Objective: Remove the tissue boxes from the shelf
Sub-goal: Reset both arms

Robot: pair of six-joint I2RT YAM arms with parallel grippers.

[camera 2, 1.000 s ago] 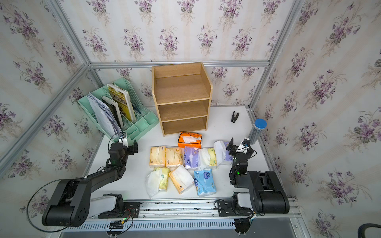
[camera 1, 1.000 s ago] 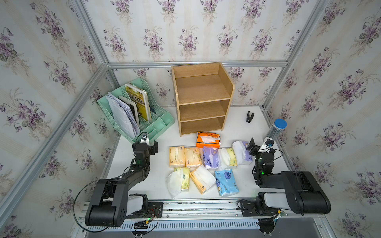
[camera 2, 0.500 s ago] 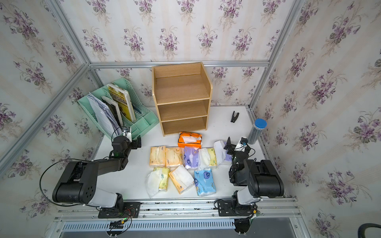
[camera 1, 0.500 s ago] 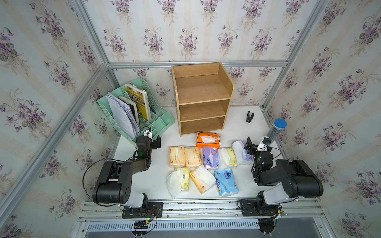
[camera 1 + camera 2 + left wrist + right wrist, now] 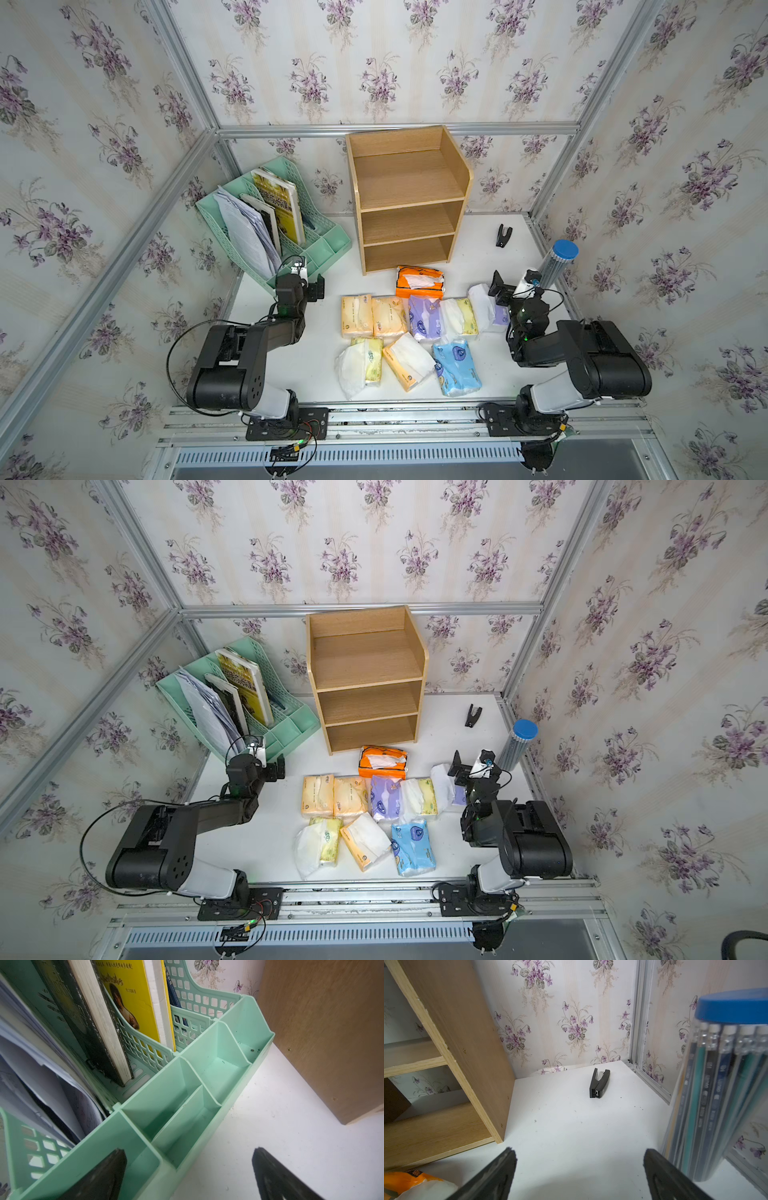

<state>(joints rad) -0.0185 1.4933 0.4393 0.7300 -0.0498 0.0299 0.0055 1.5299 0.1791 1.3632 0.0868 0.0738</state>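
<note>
Tissue boxes [image 5: 424,318] are all lying in a loose cluster on the table [image 5: 478,257] just in front of the shelf [image 5: 409,183], whose three tiers are showing bare, so the removing is looking finished. The left pincer [image 5: 188,1159] and right pincer [image 5: 580,1157] are both standing wide apart, gripping nothing, one hovering off each front corner of the shelf. Any parking move is best going outward and level, away from the cluster.
</note>
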